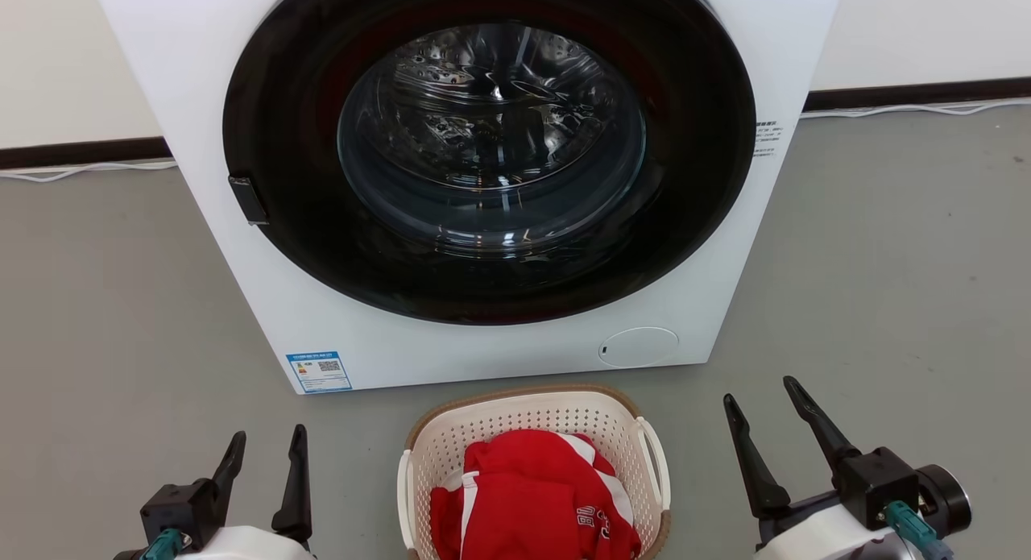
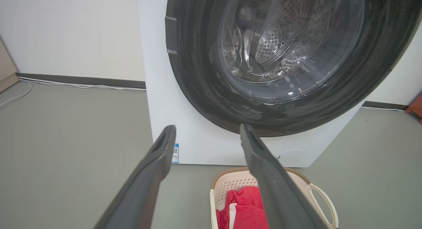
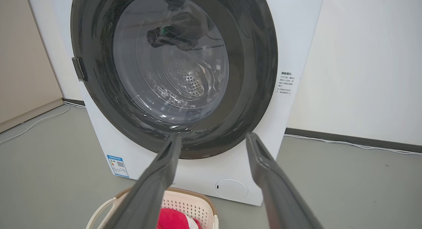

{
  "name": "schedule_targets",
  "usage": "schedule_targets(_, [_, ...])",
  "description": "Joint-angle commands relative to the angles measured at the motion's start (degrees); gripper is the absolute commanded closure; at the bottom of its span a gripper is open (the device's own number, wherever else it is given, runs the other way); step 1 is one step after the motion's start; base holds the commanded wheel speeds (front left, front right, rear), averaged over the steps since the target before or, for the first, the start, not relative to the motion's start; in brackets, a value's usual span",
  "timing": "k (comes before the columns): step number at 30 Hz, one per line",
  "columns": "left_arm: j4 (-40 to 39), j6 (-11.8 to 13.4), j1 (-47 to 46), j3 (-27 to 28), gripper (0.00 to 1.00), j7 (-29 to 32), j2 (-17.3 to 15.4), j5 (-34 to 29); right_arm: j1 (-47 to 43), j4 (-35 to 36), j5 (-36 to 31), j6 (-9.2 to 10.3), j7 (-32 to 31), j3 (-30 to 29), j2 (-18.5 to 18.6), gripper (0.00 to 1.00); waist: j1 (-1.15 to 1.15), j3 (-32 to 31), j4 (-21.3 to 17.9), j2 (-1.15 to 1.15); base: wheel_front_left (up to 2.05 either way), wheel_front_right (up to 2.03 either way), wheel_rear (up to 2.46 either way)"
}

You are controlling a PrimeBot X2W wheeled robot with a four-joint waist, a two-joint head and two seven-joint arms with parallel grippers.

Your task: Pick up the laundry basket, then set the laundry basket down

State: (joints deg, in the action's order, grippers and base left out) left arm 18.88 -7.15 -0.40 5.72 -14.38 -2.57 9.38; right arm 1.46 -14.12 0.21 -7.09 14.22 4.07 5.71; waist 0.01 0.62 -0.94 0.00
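The left tool (image 1: 270,433) and right tool (image 1: 758,389), each with fingers apart and empty, hang either side of the laundry basket (image 1: 515,419). It sits on the grey floor (image 1: 886,262) holding a red garment (image 1: 532,495), just before a white washing machine (image 1: 483,354).

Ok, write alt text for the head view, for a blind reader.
A cream laundry basket holding red-and-white clothing sits on the grey floor before a shut white front-loading washing machine. The left gripper and right gripper, both open, flank it, touching nothing.
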Motion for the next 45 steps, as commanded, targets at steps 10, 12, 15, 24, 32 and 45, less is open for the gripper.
schedule_targets(10, [-0.67,-0.31,-3.09,2.67,0.00,-0.62,-0.34,-0.86,2.36,0.63,-0.77,-0.40,0.78,0.33,0.07,0.00,0.00,-0.09,-0.03,0.00,0.00,0.00,0.00])
schedule_targets(12, [-0.59,-0.32,-3.05,2.64,0.00,-0.62,-0.34,-0.64,2.32,0.52,-0.81,-0.40,0.78,0.20,-0.01,0.00,0.00,-0.13,-0.06,0.00,0.00,0.00,0.00])
schedule_targets(15, [-0.62,-0.32,-3.07,2.53,0.00,-0.62,-0.33,-0.41,2.34,0.42,-0.84,-0.40,0.78,0.04,-0.09,0.00,0.00,-0.08,-0.09,0.00,0.00,0.00,0.00])
schedule_targets(24, [-0.59,-0.32,-3.39,2.14,0.00,-0.62,-0.32,-0.15,2.43,0.69,-0.87,-0.40,0.78,-0.16,-0.32,0.00,0.00,0.28,-0.04,0.00,0.00,0.00,0.00])
schedule_targets(32, [-0.36,-0.32,-4.59,1.38,0.00,-0.62,-0.32,0.17,3.48,0.29,0.73,-0.40,0.78,-0.90,-1.14,0.00,0.00,2.49,0.13,0.00,0.00,0.00,0.00])
schedule_targets(45, [5.90,-0.33,-11.83,-1.51,0.00,-0.62,-0.32,0.73,11.21,-10.31,-3.68,-0.40,0.78,-2.19,-2.00,0.00,0.00,10.42,0.46,0.00,0.00,0.00,0.00])
